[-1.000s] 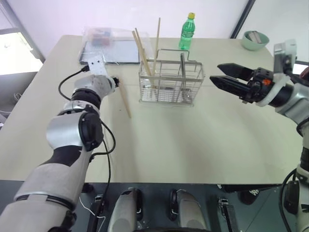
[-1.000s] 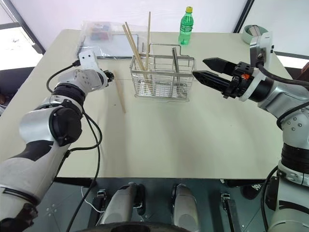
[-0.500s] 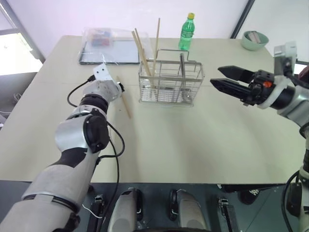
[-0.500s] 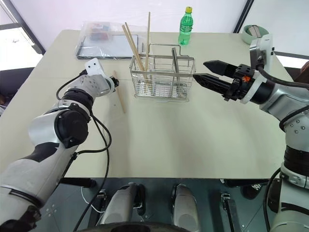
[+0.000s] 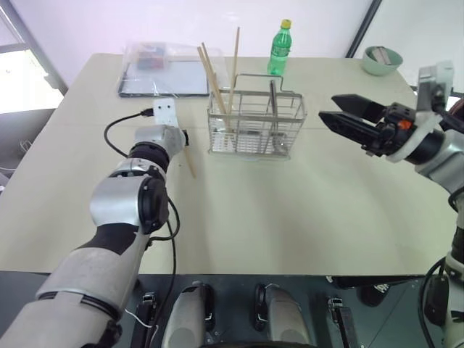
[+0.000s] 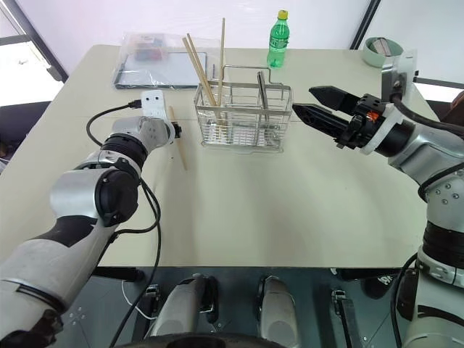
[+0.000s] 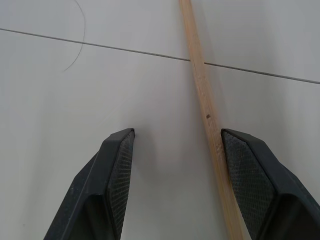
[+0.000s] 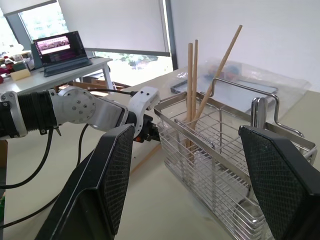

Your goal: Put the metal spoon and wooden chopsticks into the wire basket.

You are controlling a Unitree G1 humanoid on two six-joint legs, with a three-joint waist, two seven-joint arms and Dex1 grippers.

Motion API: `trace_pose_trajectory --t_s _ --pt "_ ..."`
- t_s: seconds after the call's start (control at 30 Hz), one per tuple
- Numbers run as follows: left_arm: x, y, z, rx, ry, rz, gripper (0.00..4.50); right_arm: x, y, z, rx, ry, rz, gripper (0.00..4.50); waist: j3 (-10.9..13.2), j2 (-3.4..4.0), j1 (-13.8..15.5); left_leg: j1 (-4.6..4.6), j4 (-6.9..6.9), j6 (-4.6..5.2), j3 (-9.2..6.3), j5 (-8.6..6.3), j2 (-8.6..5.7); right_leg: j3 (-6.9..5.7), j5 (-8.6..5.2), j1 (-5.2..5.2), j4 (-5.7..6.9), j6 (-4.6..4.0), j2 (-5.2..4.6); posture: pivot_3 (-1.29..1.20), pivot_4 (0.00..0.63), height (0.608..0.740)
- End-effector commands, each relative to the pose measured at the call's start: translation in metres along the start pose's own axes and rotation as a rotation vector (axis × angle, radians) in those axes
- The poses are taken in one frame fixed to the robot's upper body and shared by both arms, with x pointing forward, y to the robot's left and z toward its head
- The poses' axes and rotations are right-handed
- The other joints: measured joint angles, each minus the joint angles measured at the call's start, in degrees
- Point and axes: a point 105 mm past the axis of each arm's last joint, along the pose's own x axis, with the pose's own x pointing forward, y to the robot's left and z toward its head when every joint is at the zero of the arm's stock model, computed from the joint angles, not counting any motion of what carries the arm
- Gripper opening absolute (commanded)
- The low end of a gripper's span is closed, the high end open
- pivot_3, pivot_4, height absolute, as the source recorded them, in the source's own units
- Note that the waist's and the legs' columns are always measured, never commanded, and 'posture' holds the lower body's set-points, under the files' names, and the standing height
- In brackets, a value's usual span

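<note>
Pale beige table. Silver wire-grid basket at centre-back holds three tan wooden chopsticks + shiny metal spoon. R gripper beside it, fingers apart, empty. L gripper fingers apart, straddling loose tan wooden chopstick flat on table.

Four wooden chopsticks, one metal spoon

- A green plastic bottle with a yellow cap stands upright near the far edge of the pale surface.
- A flat tray wrapped in clear plastic lies toward the far left corner.
- A pale green bowl sits at the far right corner.
- An open laptop rests on a separate desk by the window.
</note>
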Motion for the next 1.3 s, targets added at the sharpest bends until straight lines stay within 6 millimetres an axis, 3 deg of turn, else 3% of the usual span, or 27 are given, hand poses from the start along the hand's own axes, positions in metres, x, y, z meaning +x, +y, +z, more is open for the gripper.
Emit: trace_pose_trajectory --t_s 0.03,0.07,0.2,0.23,0.53,0.7,0.83,0.9,0.97,1.07,1.17,1.3 --pt "0.002 0.0 -0.006 0.022 0.017 0.0 2.35 -0.002 0.004 0.014 -0.052 -0.055 0.001 3.41 0.0 0.0 0.0 0.0 0.0 0.01 0.0 -0.01 0.0 0.0 0.0 0.0 0.0 0.0 0.0 0.0 0.15 0.707" --pt "0.002 -0.001 -0.006 0.017 0.015 -0.004 2.13 -0.002 0.004 0.014 -0.053 -0.056 -0.001 3.41 0.0 0.0 0.0 0.0 0.0 0.02 0.0 -0.01 0.0 0.0 0.0 0.0 0.0 0.0 0.0 0.0 0.15 0.707" --pt "0.001 -0.004 -0.006 0.005 0.013 -0.011 0.16 -0.003 0.004 0.014 -0.054 -0.057 -0.005 3.41 0.0 0.0 0.0 0.01 0.0 0.07 -0.01 -0.05 0.0 0.0 0.0 0.0 0.0 0.0 0.0 0.0 0.15 0.707" --pt "0.001 -0.004 -0.005 0.002 0.012 -0.012 0.07 -0.003 0.003 0.015 -0.055 -0.058 -0.007 3.41 0.0 0.0 0.0 0.01 0.0 0.09 0.0 -0.05 0.0 0.0 0.0 0.0 0.0 0.0 0.0 0.0 0.15 0.707" --pt "0.0 -0.004 0.003 -0.061 -0.014 -0.014 0.07 -0.003 0.001 0.016 -0.062 -0.058 -0.014 3.41 0.0 0.0 0.01 0.01 0.0 0.1 -0.01 -0.06 0.0 0.0 0.0 0.0 0.0 0.0 0.0 0.0 0.15 0.707" --pt "-0.015 -0.006 0.054 -0.26 -0.196 -0.13 0.07 -0.004 -0.002 0.015 -0.077 -0.024 -0.015 3.41 0.0 0.0 0.04 -0.02 0.0 0.1 -0.01 -0.06 0.01 0.0 0.0 -0.03 0.0 0.0 -0.01 0.0 0.15 0.707" --pt "-0.046 0.003 0.123 -0.321 -0.5 -0.252 0.07 -0.006 -0.005 0.018 -0.082 -0.007 -0.018 3.41 0.01 -0.01 0.0 -0.07 0.0 0.07 0.0 -0.05 0.0 -0.01 0.0 -0.06 -0.01 0.0 -0.01 0.0 0.15 0.707" --pt "-0.075 0.012 0.162 -0.37 -0.704 -0.345 0.07 -0.007 -0.006 0.02 -0.082 0.0 -0.019 3.41 0.01 -0.01 -0.01 -0.09 0.0 0.05 0.01 -0.04 0.01 -0.01 0.0 -0.08 -0.02 0.0 -0.01 0.0 0.15 0.707" --pt "-0.101 0.02 0.189 -0.416 -0.863 -0.421 0.07 -0.007 -0.006 0.021 -0.075 0.004 -0.02 3.41 0.01 -0.01 -0.02 -0.11 0.0 -0.06 0.02 0.02 0.01 -0.01 0.0 -0.09 -0.03 0.0 -0.01 0.0 0.15 0.707" --pt "-0.128 0.018 0.21 -0.474 -0.98 -0.536 0.07 -0.007 -0.004 0.02 -0.063 0.009 -0.021 3.41 0.0 0.0 -0.02 -0.09 0.0 -0.05 0.03 0.01 0.01 -0.01 0.0 -0.08 -0.05 0.0 -0.01 0.0 0.15 0.707" --pt "-0.155 -0.005 0.225 -0.493 -1.047 -0.682 0.07 -0.007 -0.002 0.018 -0.056 0.016 -0.02 3.41 0.0 0.0 0.36 -0.1 0.01 0.07 -0.01 -0.04 0.0 -0.03 0.0 -0.03 -0.05 0.0 -0.01 0.0 0.15 0.707" --pt "-0.172 -0.044 0.223 -0.399 -1.079 -0.809 0.07 -0.008 0.0 0.018 -0.05 0.015 -0.027 3.41 0.01 0.0 0.39 -0.23 0.28 0.23 -0.04 -0.14 -0.01 -0.05 0.0 0.01 -0.03 0.01 -0.01 0.0 0.15 0.707"
